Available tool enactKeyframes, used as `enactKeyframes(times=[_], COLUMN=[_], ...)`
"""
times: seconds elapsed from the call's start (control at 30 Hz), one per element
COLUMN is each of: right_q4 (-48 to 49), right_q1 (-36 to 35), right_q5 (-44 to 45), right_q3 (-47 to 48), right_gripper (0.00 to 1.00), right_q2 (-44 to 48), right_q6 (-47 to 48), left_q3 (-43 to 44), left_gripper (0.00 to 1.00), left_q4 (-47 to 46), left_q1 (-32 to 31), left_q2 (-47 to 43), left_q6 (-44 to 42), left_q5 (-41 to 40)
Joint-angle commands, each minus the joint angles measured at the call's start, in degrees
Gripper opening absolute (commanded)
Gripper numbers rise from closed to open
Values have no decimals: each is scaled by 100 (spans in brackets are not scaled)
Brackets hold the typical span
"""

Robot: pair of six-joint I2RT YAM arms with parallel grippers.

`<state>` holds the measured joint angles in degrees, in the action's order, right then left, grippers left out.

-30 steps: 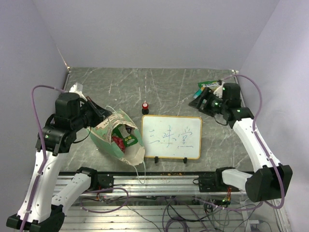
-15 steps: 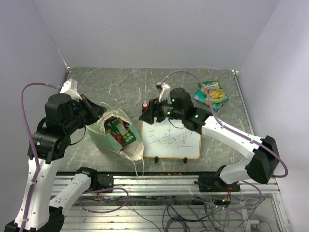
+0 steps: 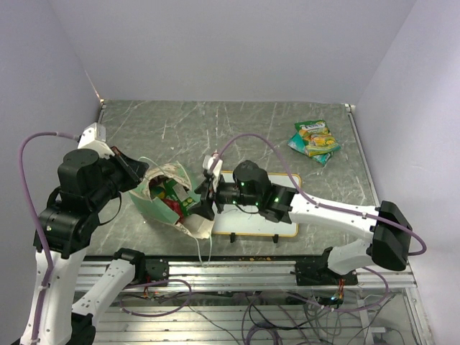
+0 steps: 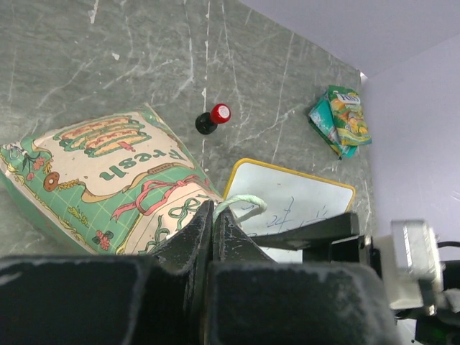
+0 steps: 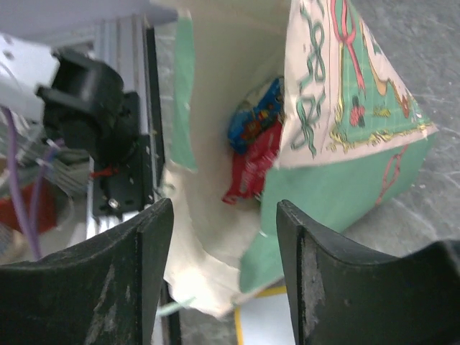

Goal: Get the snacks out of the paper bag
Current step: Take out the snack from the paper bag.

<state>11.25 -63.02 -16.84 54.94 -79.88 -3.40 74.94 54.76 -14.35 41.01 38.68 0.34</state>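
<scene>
Cream paper with mint-green side panels makes up the bag [image 3: 147, 205]. It lies on its side at the left of the grey marbled tabletop [image 3: 244, 126], just beside the whiteboard [image 4: 302, 205]. Its upper face is printed with a sandwich picture, the word "Fresh", a red ribbon and a green check pattern. The paper is creased, and the crumpled mouth gapes up and toward the whiteboard.

Green and red snacks show through that mouth in the top view. The right wrist view shows a glossy red packet [image 5: 251, 169] and a blue packet [image 5: 256, 115] deep inside, touching each other.

The left gripper [image 4: 213, 210] is clenched above the bag. Its fingers are pressed together, with a loop of the pale string handle [image 4: 241, 203] coming out at their tips.

The right gripper [image 5: 224, 215] is spread wide and grasps nothing. It sits right at the bag's mouth, with the opening framed between its two fingers, and its arm lies across the whiteboard.

An outside pair [image 3: 314, 138] of snacks, green and yellow-green, lies overlapping at the far right of the tabletop, well apart from the bag. A black knob [image 4: 214, 118] with a red top stands near the bag's far side and the whiteboard's far edge.
</scene>
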Motion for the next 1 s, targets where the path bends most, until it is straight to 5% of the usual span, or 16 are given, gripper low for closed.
enactKeyframes(times=[0.0,0.23,0.6,0.77,0.97], right_q4=[660,693,-237,414,1263], right_q1=[-216,-572,-1381,-1729,-1729], right_q5=[331,916,1610,1595,2550], right_q3=[-352,-364,-221,-464,-282], right_gripper=[56,48,56,46,24], right_q2=[188,186,481,345,-749], right_q6=[874,1193,983,1140,1038], left_q3=[-48,-433,-702,-733,-788], left_gripper=[7,7,7,7,7], left_q4=[-451,-659,-673,-641,-525], left_q1=[-15,-13,-15,-15,-15], left_q2=[-269,-471,-408,-488,-578], left_q6=[-114,163,230,213,233], left_q5=[-16,410,1265,1504,1618])
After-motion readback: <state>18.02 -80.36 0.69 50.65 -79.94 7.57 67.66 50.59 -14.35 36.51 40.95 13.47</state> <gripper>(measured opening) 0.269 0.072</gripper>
